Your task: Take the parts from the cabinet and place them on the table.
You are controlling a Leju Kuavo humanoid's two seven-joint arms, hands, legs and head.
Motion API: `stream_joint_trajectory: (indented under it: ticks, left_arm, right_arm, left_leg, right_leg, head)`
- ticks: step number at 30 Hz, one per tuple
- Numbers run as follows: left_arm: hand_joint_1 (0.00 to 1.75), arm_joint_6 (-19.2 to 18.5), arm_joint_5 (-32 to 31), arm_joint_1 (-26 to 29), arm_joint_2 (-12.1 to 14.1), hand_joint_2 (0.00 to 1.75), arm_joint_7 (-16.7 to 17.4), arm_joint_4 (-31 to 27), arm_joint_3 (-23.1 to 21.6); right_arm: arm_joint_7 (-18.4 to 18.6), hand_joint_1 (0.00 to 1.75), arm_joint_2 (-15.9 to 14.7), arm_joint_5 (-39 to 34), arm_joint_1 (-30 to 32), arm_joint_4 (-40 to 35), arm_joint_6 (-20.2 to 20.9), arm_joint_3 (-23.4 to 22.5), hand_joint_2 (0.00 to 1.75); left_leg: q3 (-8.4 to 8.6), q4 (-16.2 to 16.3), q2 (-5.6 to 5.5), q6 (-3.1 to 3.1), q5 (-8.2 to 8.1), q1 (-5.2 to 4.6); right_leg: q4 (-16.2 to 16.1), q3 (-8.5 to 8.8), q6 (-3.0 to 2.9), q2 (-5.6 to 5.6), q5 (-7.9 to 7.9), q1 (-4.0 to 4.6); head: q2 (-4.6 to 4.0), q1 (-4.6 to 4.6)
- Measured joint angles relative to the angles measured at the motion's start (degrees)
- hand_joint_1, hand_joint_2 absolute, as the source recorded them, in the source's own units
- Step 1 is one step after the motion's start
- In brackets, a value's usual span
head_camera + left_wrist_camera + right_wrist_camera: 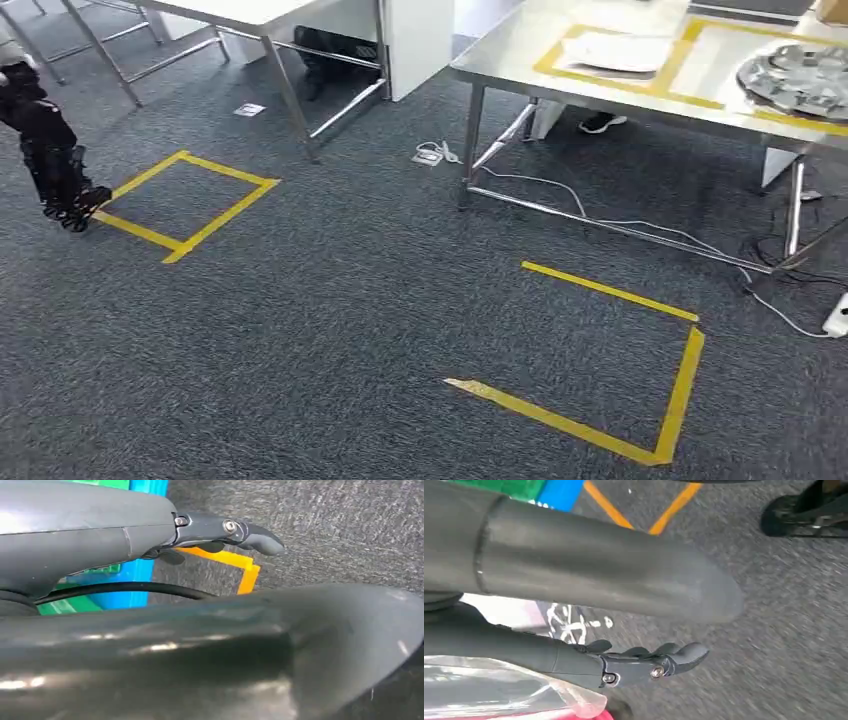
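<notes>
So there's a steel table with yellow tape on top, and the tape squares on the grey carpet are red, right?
Not quite. The tape squares on the grey carpet are yellow, not red, as the head view shows. The steel table with yellow tape on top is right.

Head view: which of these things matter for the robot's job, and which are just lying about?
Job:
steel table
yellow tape frame on it
round metal part

Lying about:
cable
plug
power strip
shoe
white table
</notes>
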Motion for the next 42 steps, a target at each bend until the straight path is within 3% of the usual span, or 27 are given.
stream_joint_trajectory:
  ticks: [1,2,5,6,8,10,12,13,15,16,17,21,22,23,24,26,27,28,30,31,32,36,37,38,39,41,42]
  left_arm:
    - [0.0,0.09,0.09,-0.03,0.0,0.0,0.0,0.0,0.0]
    - [0.0,0.13,0.22,-0.21,0.02,0.0,-0.02,0.0,0.02]
    - [0.0,-0.48,0.81,0.14,0.26,0.0,-1.45,0.0,0.04]
    - [0.0,-1.05,0.92,0.17,0.48,0.0,-2.18,0.0,0.04]
    - [0.0,-1.51,1.09,0.11,0.68,0.0,-2.89,0.0,0.04]
    - [0.0,-2.03,1.42,0.15,0.77,0.0,-4.63,0.0,0.06]
    - [0.0,-1.99,1.57,0.44,0.92,0.0,-6.93,0.0,0.11]
    - [0.0,-1.73,1.62,0.62,1.05,0.0,-8.31,0.0,0.13]
    - [0.0,0.07,1.57,0.96,1.2,0.0,-11.59,0.0,0.15]
    - [0.0,1.35,1.57,1.03,1.24,0.0,-14.02,0.0,0.15]
    - [0.0,2.15,1.55,0.95,1.29,0.0,-15.88,0.0,0.15]
    - [0.0,4.46,1.38,1.59,1.4,0.0,-20.3,0.0,0.15]
    - [0.0,4.57,1.38,1.77,1.4,0.0,-20.48,0.0,0.17]
    - [0.0,4.68,1.35,1.78,1.44,0.0,-20.65,0.0,0.17]
    - [0.0,5.0,1.35,1.7,1.4,0.0,-21.11,0.0,0.2]
    - [0.0,5.86,1.36,1.69,1.33,0.0,-22.79,0.0,0.2]
    - [0.0,6.12,1.33,1.74,1.33,0.0,-23.32,0.0,0.2]
    - [0.0,6.19,1.27,1.74,1.33,0.0,-23.61,0.0,0.2]
    - [0.0,5.95,0.92,1.72,1.27,0.0,-23.67,0.0,0.2]
    - [0.0,5.62,0.9,1.72,1.25,0.0,-23.74,0.0,0.2]
    - [0.0,5.38,0.9,1.66,1.14,0.0,-23.76,0.0,0.2]
    - [0.0,4.04,1.18,1.82,1.11,0.0,-22.95,0.07,0.2]
    - [0.0,3.76,1.4,1.78,1.18,0.0,-22.56,0.07,0.22]
    - [0.0,3.54,1.42,1.76,1.18,0.0,-22.31,0.07,0.22]
    - [0.0,3.21,1.42,1.64,1.2,0.0,-21.9,0.07,0.24]
    - [0.0,3.08,1.4,1.51,1.18,0.0,-21.05,0.07,0.24]
    - [0.0,3.06,1.4,1.56,1.2,0.0,-20.51,0.07,0.24]
  right_arm:
    - [0.24,0.0,0.15,0.13,-0.04,0.02,-0.5,0.06,0.0]
    - [0.55,0.0,0.55,0.26,-0.04,0.13,-0.92,0.09,0.0]
    - [1.35,0.0,0.85,0.66,-0.37,0.15,-1.53,0.35,0.0]
    - [1.33,0.0,1.12,0.83,-0.37,0.15,-1.68,0.46,0.0]
    - [1.33,0.0,1.44,0.9,-0.34,0.18,-1.66,0.5,0.0]
    - [1.25,0.0,1.57,0.9,-0.11,0.22,-1.66,0.52,0.0]
    - [0.92,0.0,1.55,1.05,0.03,0.22,-1.18,0.52,0.0]
    - [0.41,0.0,1.55,1.16,0.0,0.22,-0.72,0.52,0.0]
    - [0.11,0.0,1.55,1.05,-0.12,0.22,-0.85,0.52,0.0]
    - [0.04,0.0,1.7,1.03,-0.09,0.22,-1.22,0.52,0.0]
    - [-0.09,0.0,1.84,1.01,0.0,0.22,-1.72,0.52,0.0]
    - [-0.85,0.0,2.12,1.16,-0.38,0.22,-2.51,0.52,0.0]
    - [-0.9,0.0,2.19,1.18,-0.36,0.22,-2.6,0.52,0.0]
    - [-0.98,0.0,2.21,1.2,-0.26,0.22,-2.66,0.52,0.0]
    - [-1.07,0.0,2.27,1.2,-0.11,0.22,-2.71,0.52,0.0]
    - [-1.51,0.0,2.29,1.2,0.11,0.24,-2.82,0.52,0.0]
    - [-1.57,0.0,2.34,1.16,0.18,0.24,-2.88,0.52,0.0]
    - [-1.75,0.0,2.36,1.07,0.36,0.24,-2.88,0.52,0.0]
    - [-1.88,0.0,2.38,0.76,0.45,0.24,-2.88,0.52,0.0]
    - [-1.88,0.0,2.36,0.65,0.43,0.24,-2.86,0.5,0.0]
    - [-1.88,0.0,2.36,0.61,0.43,0.24,-2.86,0.44,0.0]
    - [-1.92,0.0,2.38,0.68,0.03,0.24,-2.88,0.39,0.0]
    - [-1.99,0.0,2.49,0.83,0.04,0.24,-2.88,0.39,0.0]
    - [-2.06,0.0,2.49,0.9,0.1,0.24,-2.88,0.39,0.0]
    - [-2.06,0.0,2.49,1.01,0.15,0.24,-2.88,0.39,0.0]
    - [-2.03,0.0,2.49,1.18,0.35,0.24,-2.88,0.39,0.0]
    - [-1.93,0.0,2.49,1.22,0.35,0.24,-2.86,0.37,0.0]
  left_leg:
    - [-0.15,0.11,-0.55,-0.27,-0.08,0.02]
    - [-0.61,0.76,-1.29,-0.69,-0.34,-0.33]
    - [-1.23,0.45,-2.96,-1.91,0.19,0.2]
    - [-1.26,0.69,-3.45,-2.17,0.14,0.19]
    - [-3.01,4.98,2.36,-2.78,-2.9,-0.06]
    - [-7.25,14.04,4.0,-3.31,-7.37,0.2]
    - [-9.57,19.0,4.34,-3.61,-8.5,0.49]
    - [-8.77,17.59,4.48,-3.67,-7.11,0.6]
    - [-3.94,8.44,5.45,-3.44,-2.27,0.64]
    - [-1.14,3.3,7.57,-3.08,-0.37,0.5]
    - [-0.08,1.03,10.17,-2.68,-1.41,-0.35]
    - [-0.41,0.73,7.31,-1.15,-1.34,-0.36]
    - [0.05,0.33,6.67,-0.72,-0.95,0.11]
    - [0.02,0.32,6.06,-0.53,-0.92,0.17]
    - [-0.1,0.33,5.41,-0.2,-0.84,0.18]
    - [-0.15,0.35,3.72,-0.02,-0.9,0.0]
    - [-0.1,0.36,2.89,0.0,-0.91,-0.07]
    - [0.01,0.37,1.97,0.0,-0.92,-0.09]
    - [0.31,0.41,0.14,-0.12,-1.01,-0.07]
    - [0.44,0.45,-0.66,-0.3,-1.12,-0.03]
    - [0.29,0.58,-1.17,-0.57,-1.2,-0.23]
    - [-0.54,0.61,-3.42,-2.02,-0.89,0.41]
    - [-0.55,1.24,-2.27,-2.08,-1.37,0.43]
    - [-1.34,3.04,1.29,-2.41,-2.66,0.13]
    - [-3.04,6.55,3.01,-2.75,-4.81,0.16]
    - [-7.53,15.78,4.11,-3.27,-8.92,0.52]
    - [-8.79,18.42,4.27,-3.46,-9.51,0.7]
  right_leg:
    - [-4.16,1.56,-0.07,3.27,1.28,-0.36]
    - [-5.79,2.2,-0.37,4.59,0.36,-0.58]
    - [-5.26,2.65,-1.48,2.85,0.46,0.01]
    - [-5.72,2.82,-2.03,1.9,0.84,-0.42]
    - [-5.84,3.1,-2.58,0.2,0.75,-0.31]
    - [-5.83,3.21,-2.88,-1.8,0.52,-0.13]
    - [-5.81,3.26,-2.86,-3.7,0.33,-0.11]
    - [-5.81,3.34,-2.8,-4.45,0.18,-0.11]
    - [-5.8,3.88,-2.55,-5.9,-0.13,-0.12]
    - [-5.8,4.26,-2.34,-6.54,-0.38,-0.11]
    - [-5.64,3.9,-1.82,-7.22,-0.84,0.45]
    - [-6.08,5.54,-0.56,-9.6,-1.32,0.33]
    - [-5.52,5.14,-0.13,-7.35,-2.05,0.0]
    - [-3.42,4.18,-0.07,-4.01,-3.65,0.02]
    - [0.62,2.23,-0.03,-2.36,-5.84,-0.04]
    - [10.18,-2.95,-0.04,-1.26,-9.12,0.03]
    - [12.02,-4.39,-0.07,-1.19,-8.89,0.03]
    - [11.09,-4.53,-0.15,-1.17,-7.2,0.03]
    - [2.67,-1.46,-0.4,-0.45,-1.4,0.0]
    - [-2.65,0.73,-0.57,1.12,1.29,-0.13]
    - [-4.43,1.57,-0.68,3.91,0.41,-0.21]
    - [-5.25,2.49,-1.61,2.15,0.67,0.18]
    - [-5.76,2.75,-2.08,1.11,0.98,-0.21]
    - [-5.88,2.91,-2.39,0.43,0.86,-0.12]
    - [-5.88,2.97,-2.76,-0.44,0.73,-0.01]
    - [-5.85,3.08,-3.03,-2.49,0.44,0.16]
    - [-5.85,3.11,-3.0,-3.35,0.34,0.21]
  head:
    - [0.0,0.02]
    - [0.0,-0.11]
    - [0.0,-0.13]
    - [0.0,-0.11]
    - [0.0,-0.75]
    - [0.0,-0.68]
    - [0.0,-0.68]
    - [0.0,-0.7]
    - [0.0,-0.7]
    - [0.0,-0.72]
    - [0.0,-0.72]
    - [0.0,-0.44]
    - [0.0,-0.31]
    - [0.0,-0.07]
    - [0.0,0.18]
    - [0.0,0.2]
    - [0.0,0.18]
    - [0.0,0.13]
    - [0.0,0.17]
    - [0.0,0.22]
    - [0.0,0.11]
    - [0.0,0.11]
    - [0.0,0.09]
    - [0.0,-0.2]
    - [0.0,-0.39]
    - [0.0,-0.31]
    - [0.0,-0.35]
